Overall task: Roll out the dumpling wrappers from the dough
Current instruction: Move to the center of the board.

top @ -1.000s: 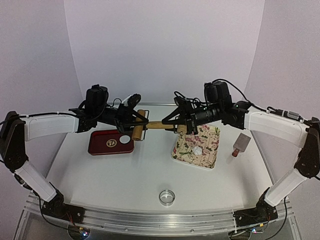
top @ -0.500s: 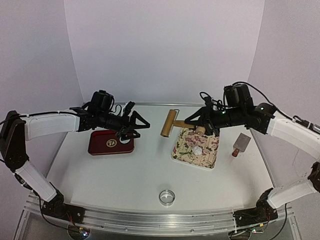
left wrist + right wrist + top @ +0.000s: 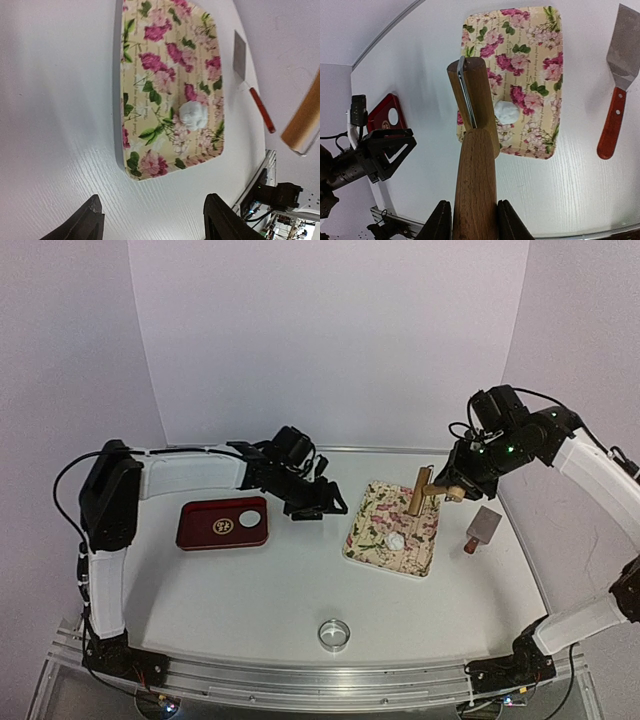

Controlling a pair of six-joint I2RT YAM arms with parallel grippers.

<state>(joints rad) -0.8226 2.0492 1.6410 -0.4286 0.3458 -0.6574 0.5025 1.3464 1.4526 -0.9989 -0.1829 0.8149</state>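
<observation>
While the right gripper clamps a brown wooden rolling pin, the left gripper gapes empty. A white dough lump tops a floral tray.

Cream tray with pink roses and green leaves, plain white dough, tan wood rolling pin, dark red tray left.

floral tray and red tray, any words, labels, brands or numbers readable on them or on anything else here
floral tray: faint lines of script between the roses, too blurred to read
red tray: gold emblem in its middle, too small to read
rolling pin, spatula, metal ring: no text to be seen
</observation>
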